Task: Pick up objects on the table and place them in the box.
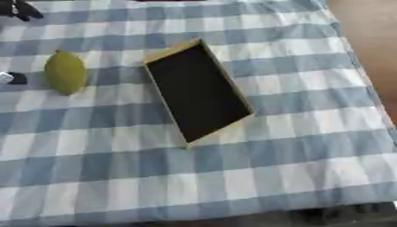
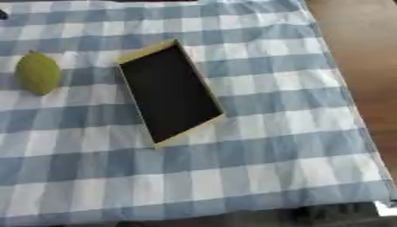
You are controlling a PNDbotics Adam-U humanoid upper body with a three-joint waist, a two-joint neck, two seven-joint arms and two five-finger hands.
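The lemon (image 1: 65,72) lies on the checked cloth of the bench (image 1: 294,146), just left of the empty box (image 1: 198,91) and apart from it. It looks light, firm and waxy, so it's best taken around its middle. The left eye view best shows dark bits at the left edge, perhaps a robot hand (image 1: 21,9); I cannot tell its fingers.

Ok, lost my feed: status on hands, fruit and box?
Left hand top-left, fingers unclear; right unseen. Yellow-green lemon-shaped fruit on cloth, left of black tan-rimmed box. Path clear.
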